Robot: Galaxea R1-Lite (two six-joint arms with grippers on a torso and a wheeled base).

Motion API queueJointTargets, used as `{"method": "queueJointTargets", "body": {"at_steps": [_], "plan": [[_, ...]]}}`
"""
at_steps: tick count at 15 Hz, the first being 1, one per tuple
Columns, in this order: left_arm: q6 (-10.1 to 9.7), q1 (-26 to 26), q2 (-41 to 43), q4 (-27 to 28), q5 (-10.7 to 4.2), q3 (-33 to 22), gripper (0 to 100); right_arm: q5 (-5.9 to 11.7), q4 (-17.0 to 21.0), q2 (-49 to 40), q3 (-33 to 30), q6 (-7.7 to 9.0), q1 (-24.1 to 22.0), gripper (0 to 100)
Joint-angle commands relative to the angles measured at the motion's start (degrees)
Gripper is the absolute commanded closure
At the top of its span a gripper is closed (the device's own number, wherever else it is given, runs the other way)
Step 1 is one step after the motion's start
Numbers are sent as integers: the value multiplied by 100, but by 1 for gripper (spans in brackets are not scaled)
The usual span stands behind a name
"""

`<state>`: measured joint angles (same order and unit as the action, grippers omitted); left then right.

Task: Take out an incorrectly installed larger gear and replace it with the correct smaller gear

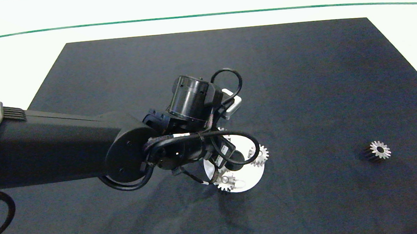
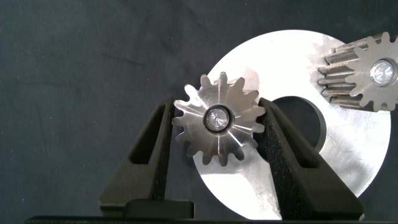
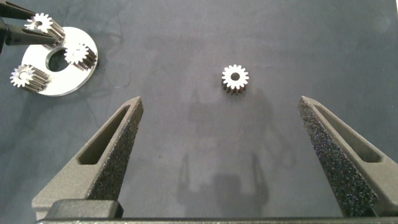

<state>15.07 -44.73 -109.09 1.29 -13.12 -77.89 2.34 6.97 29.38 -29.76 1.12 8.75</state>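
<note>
Left gripper point(image 2: 217, 134) clamps its two fingers on the larger gear point(image 2: 217, 119), which sits on a pin at the edge of the silver disc point(image 2: 348, 162). Two other gears point(image 1: 259, 155) crowd that disc. Well apart, the smaller gear point(image 1: 379, 150) lies alone on the dark mat point(image 1: 303, 87), below the open right gripper point(image 3: 217, 155).
</note>
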Motion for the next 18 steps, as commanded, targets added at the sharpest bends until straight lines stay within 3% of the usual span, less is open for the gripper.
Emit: {"method": "queueJointTargets", "body": {"at_steps": [1,5,6,18], "plan": [[-21,-1,-33,11,-7,1,78,3,6,-2,14,2,4,0],[-39,-1,2,11,-7,54,78,3,6,6,14,2,4,0],[-39,-10,11,20,-7,72,0,3,6,-2,14,2,-5,0],[-118,8,-42,134,-7,-51,0,3,6,-20,5,11,-5,0]]}}
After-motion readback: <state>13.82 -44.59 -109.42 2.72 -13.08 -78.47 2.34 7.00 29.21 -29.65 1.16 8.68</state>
